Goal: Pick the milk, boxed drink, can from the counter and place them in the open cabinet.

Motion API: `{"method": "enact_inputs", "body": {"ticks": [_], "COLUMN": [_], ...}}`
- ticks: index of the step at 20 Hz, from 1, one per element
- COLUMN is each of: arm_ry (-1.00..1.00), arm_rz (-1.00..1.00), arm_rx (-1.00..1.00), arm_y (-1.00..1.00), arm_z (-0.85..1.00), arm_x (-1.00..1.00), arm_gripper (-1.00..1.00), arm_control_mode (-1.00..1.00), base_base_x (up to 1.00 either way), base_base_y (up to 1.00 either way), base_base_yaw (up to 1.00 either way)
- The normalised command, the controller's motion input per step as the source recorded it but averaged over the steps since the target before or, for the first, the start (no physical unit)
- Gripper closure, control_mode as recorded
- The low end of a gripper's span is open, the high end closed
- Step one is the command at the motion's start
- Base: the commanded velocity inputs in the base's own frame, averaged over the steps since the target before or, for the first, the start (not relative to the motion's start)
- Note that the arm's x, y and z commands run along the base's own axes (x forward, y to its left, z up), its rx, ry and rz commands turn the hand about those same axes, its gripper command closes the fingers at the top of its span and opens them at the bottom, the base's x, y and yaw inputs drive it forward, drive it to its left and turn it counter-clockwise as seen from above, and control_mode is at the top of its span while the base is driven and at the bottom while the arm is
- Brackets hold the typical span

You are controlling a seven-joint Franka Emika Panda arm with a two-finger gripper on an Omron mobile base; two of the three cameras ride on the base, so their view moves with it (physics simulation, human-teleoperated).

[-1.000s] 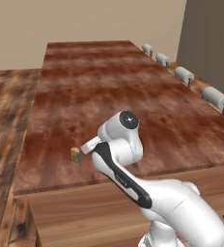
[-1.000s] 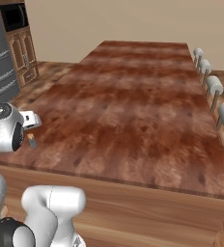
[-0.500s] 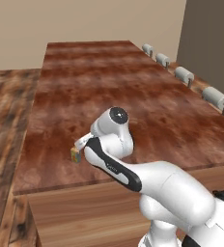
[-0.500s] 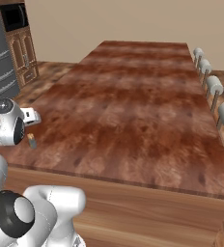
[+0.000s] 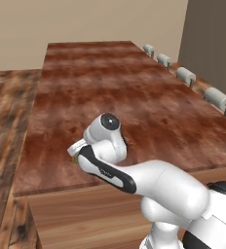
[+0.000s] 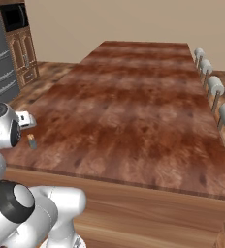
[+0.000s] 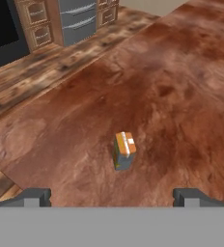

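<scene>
Well, the boxed drink [image 7: 124, 150] stands upright on the counter [image 6: 134, 101], close to its near corner by the long edge that drops to the wood floor [image 7: 46, 72], with bare worktop all round it. The gripper [image 7: 111, 195] hangs above and just short of the box, touching nothing, its fingertips [image 7: 36, 195] spread wide apart. Stools [image 6: 216, 87] line the far long edge, well away across the counter.
</scene>
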Motion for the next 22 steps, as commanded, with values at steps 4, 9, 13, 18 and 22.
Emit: {"method": "enact_inputs", "body": {"ticks": [4,9,13,18,22], "arm_ry": [0.0,0.0,0.0,0.0,0.0], "arm_rz": [0.0,0.0,0.0,0.0,0.0], "arm_rx": [0.0,0.0,0.0,0.0,0.0], "arm_y": [0.0,0.0,0.0,0.0,0.0], "arm_z": [-0.01,-0.09,-0.15,-0.2,-0.26], "arm_x": [0.01,0.08,0.14,0.16,0.19], "arm_gripper": [-1.0,-1.0,-1.0,-1.0,-1.0], "arm_control_mode": [-1.0,-1.0,-1.0,-1.0,-1.0], "base_base_x": [0.0,0.0,0.0,0.0,0.0], "base_base_y": [0.0,0.0,0.0,0.0,0.0], "base_base_yaw": [0.0,0.0,0.0,0.0,0.0]}}
